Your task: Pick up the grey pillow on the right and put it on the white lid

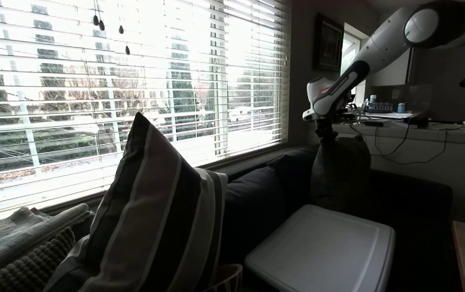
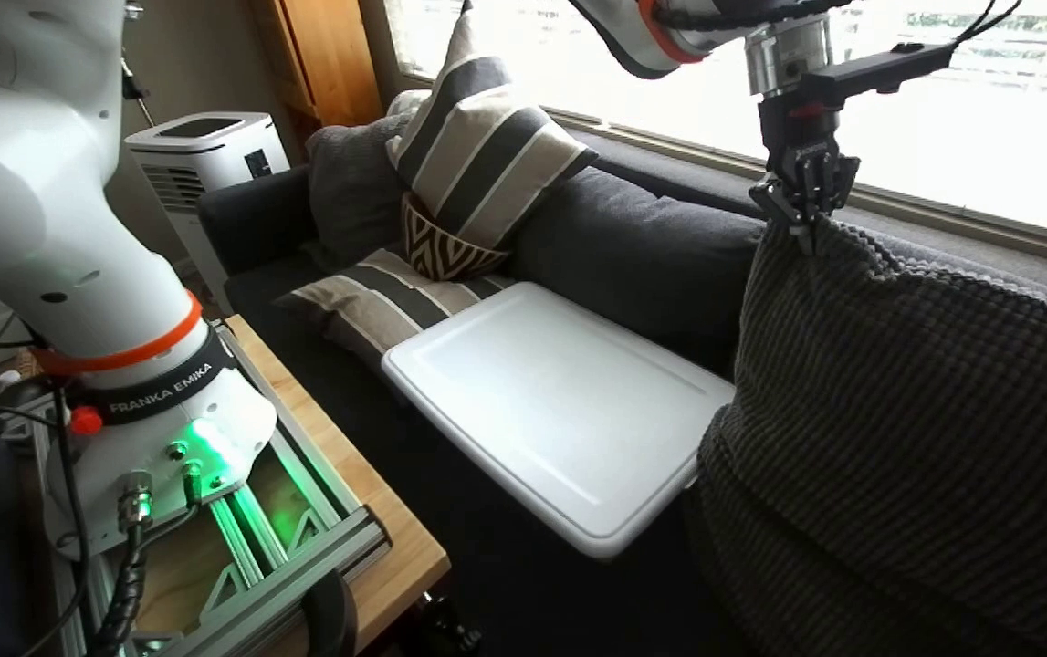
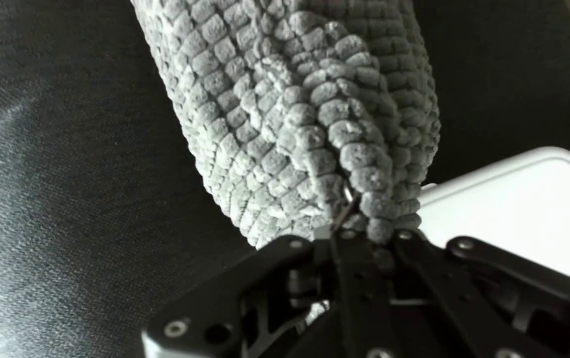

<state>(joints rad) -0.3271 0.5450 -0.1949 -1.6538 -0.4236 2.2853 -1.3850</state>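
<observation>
Striped cushion (image 1: 155, 211), foremost in an exterior view, propped tilted at the back edge of the sofa (image 2: 633, 251). Toward the sofa's opposite end, also by the back edge, stands the grey pillow (image 2: 916, 438), its top gathered between the fingers (image 3: 357, 263), which pinch a fold of ribbed cloth near one upper corner. Just beside it the white lid (image 2: 560, 411) lies roughly level over the sofa, one edge facing the pillow; I cannot tell whether the two touch. The pillow's foot is lost in shadow. Step in hand, as I judge it: securing the pinch and beginning the lift. A short, slow test raise should show whether the fold holds, since so bulky a pillow will likely sag and swing from one corner. Best raised upright until its foot clears the lid's rim, then carried across, set down foot first and laid toward the lid's centre.
</observation>
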